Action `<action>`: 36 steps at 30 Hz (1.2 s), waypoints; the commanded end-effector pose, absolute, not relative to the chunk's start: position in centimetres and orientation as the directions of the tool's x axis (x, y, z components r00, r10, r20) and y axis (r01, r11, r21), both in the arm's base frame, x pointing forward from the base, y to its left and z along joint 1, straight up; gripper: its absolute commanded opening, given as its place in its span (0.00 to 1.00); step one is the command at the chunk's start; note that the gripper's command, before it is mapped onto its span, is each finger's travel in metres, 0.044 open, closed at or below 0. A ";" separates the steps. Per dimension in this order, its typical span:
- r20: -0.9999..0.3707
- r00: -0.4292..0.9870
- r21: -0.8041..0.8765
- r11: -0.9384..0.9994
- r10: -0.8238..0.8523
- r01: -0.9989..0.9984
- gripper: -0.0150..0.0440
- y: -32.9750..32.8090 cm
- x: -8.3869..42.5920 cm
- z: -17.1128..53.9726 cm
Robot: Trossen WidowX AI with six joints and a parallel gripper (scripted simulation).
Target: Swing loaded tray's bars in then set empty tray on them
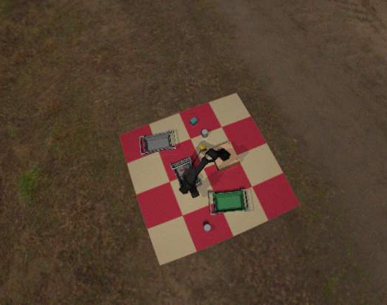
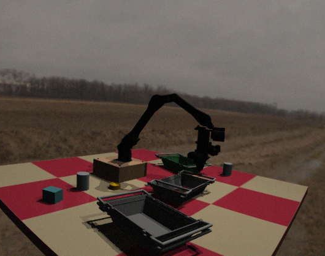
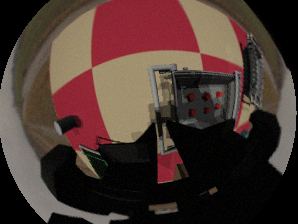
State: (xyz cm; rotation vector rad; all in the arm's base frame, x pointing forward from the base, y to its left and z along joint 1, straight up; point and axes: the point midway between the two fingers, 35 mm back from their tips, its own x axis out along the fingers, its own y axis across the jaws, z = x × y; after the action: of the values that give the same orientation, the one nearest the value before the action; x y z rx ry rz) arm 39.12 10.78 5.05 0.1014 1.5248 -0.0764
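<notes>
The loaded grey tray [image 1: 177,174] [image 2: 194,191] [image 3: 200,120] stands mid-table with several small red blocks [image 3: 206,96] on its floor. One wire bar [image 3: 154,90] stands out past its left end in the wrist view. The other bar [image 3: 237,82] lies at the opposite end. An empty grey tray [image 1: 158,142] [image 2: 145,223] and an empty green tray [image 1: 229,201] [image 2: 176,163] stand on either side. My gripper [image 2: 200,171] [image 3: 160,124] points down near the loaded tray's outer end, over the swung-out bar. Its fingers are slightly apart with nothing held; tip height above the bar is unclear.
The wooden base box [image 1: 224,165] [image 2: 107,171] carries the arm. A yellow disc [image 1: 203,148] [image 2: 114,185], a grey cylinder [image 1: 204,133] [image 2: 83,181] and a teal cube [image 1: 193,120] [image 2: 53,195] stand nearby. Another cylinder [image 1: 207,228] [image 2: 227,169] [image 3: 65,125] stands beyond the green tray.
</notes>
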 end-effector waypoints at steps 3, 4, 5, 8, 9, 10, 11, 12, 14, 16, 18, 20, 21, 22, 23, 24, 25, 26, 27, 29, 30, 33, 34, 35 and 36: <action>-0.999 0.033 0.020 0.994 0.016 0.108 0.40 10.8 39.0 1.7; -0.999 0.033 0.020 0.994 0.016 0.108 0.40 10.8 39.0 1.2; -0.999 0.033 0.020 0.994 0.016 0.108 0.40 10.8 39.0 0.8; -0.999 0.033 0.020 0.994 0.016 0.108 0.40 10.8 39.0 0.5; -0.999 0.033 0.020 0.994 0.016 0.108 0.40 10.8 39.0 0.5; -0.999 0.033 0.020 0.994 0.016 0.108 0.40 10.8 39.0 0.5; -0.999 0.033 0.020 0.994 0.016 0.108 0.40 10.7 39.0 0.7; -0.999 0.033 0.019 0.994 0.016 0.108 0.40 10.6 38.9 0.9; -0.999 0.033 0.019 0.994 0.016 0.108 0.40 10.2 38.9 1.6; -0.999 0.033 0.018 0.994 0.015 0.108 0.40 9.7 38.8 2.6; -0.999 0.033 0.018 0.994 0.015 0.108 0.40 9.3 38.7 3.1; -0.999 0.033 0.018 0.994 0.014 0.108 0.40 8.8 38.7 3.4; -0.999 0.033 0.017 0.994 0.014 0.108 0.40 8.5 38.6 3.6; -0.999 0.033 0.017 0.994 0.014 0.108 0.40 8.2 38.6 3.7; -0.999 0.033 0.017 0.994 0.013 0.108 0.40 7.9 38.6 3.8; -0.999 0.033 0.016 0.994 0.013 0.108 0.40 7.6 38.5 3.9; -0.999 0.033 0.016 0.994 0.013 0.108 0.40 7.3 38.5 3.9; -0.999 0.032 0.016 0.994 0.012 0.108 0.40 7.1 38.5 3.9; -0.999 0.032 0.016 0.994 0.012 0.108 0.40 6.8 38.5 3.9; -0.999 0.032 0.015 0.994 0.012 0.108 0.40 6.3 38.4 3.9; -0.999 0.032 0.015 0.994 0.011 0.108 0.40 6.1 38.4 3.9; -0.999 0.032 0.014 0.994 0.011 0.108 0.40 5.4 38.3 3.7; -0.999 0.032 0.014 0.994 0.010 0.108 0.40 5.1 38.3 3.5; -0.999 0.032 0.013 0.994 0.010 0.108 0.40 4.7 38.2 3.3; -0.999 0.032 0.013 0.994 0.010 0.108 0.40 4.3 38.2 3.0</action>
State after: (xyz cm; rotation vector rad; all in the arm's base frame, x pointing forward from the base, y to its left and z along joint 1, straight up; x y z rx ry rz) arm 38.37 5.56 3.59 0.0998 1.5368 -0.0724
